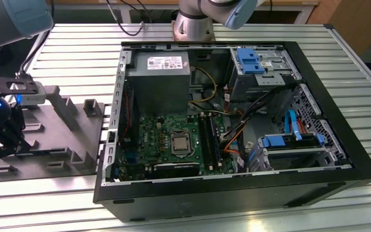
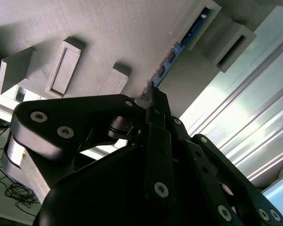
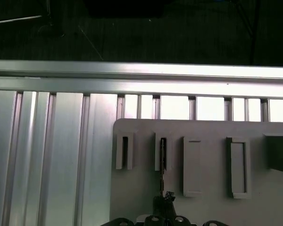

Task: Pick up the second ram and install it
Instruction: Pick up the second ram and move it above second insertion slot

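Silver-grey arm [image 1: 193, 24] with pale blue caps — black pincer [image 2: 153, 95] links dotted with silver screws.

Hard light glares off the slats of the table [image 3: 61, 141] beyond my pincer [image 3: 163, 202], bleaching them white in the first wrist view. The grey tray [image 3: 207, 129] beneath my pincer is evenly lit, its blocks [image 3: 238, 167] casting soft shadows; past the table's edge all is dark.
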You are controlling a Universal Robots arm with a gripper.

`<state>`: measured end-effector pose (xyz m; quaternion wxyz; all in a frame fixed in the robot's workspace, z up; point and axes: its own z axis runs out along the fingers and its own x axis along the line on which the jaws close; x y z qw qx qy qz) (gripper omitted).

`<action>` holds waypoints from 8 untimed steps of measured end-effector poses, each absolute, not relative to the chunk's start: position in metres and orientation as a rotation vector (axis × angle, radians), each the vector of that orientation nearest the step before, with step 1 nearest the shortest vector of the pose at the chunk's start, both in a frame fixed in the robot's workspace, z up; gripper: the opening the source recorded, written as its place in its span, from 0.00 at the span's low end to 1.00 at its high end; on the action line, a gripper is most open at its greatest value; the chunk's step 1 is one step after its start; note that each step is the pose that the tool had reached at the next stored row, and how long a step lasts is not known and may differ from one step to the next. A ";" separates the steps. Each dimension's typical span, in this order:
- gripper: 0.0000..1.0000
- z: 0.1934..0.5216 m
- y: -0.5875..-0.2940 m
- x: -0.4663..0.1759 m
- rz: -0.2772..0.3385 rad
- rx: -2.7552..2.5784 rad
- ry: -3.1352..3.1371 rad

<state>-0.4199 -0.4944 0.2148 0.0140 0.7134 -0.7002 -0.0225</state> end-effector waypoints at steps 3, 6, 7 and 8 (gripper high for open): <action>0.11 0.215 -0.494 -0.420 -0.070 2.222 -2.180; 0.16 0.215 -0.494 -0.420 -0.070 2.222 -2.180; 0.16 0.215 -0.494 -0.420 -0.070 2.222 -2.180; 0.16 0.215 -0.494 -0.420 -0.070 2.222 -2.180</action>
